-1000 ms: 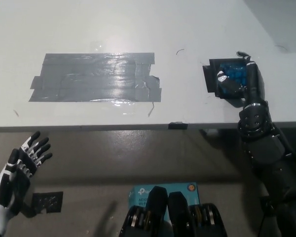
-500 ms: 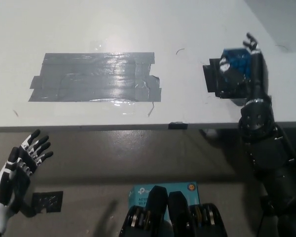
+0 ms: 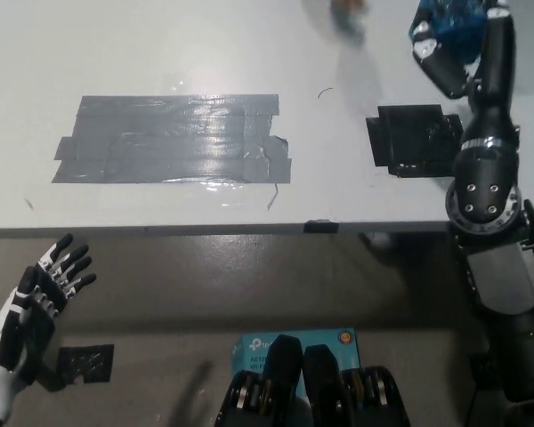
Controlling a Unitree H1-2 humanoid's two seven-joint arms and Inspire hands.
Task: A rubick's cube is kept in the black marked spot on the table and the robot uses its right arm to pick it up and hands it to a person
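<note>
The right hand (image 3: 454, 44) is clamped around the Rubik's cube (image 3: 452, 20) – held high above the black marked spot (image 3: 414, 140), probably for handing over; the left hand (image 3: 37, 298) rests low, fingers spread.

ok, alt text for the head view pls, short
The black right hand, raised at the top right of the white table, holds a blue Rubik's cube above and beyond the bare black marked spot. A grey tape patch lies on the table's left; the white left hand rests open below the table edge.
</note>
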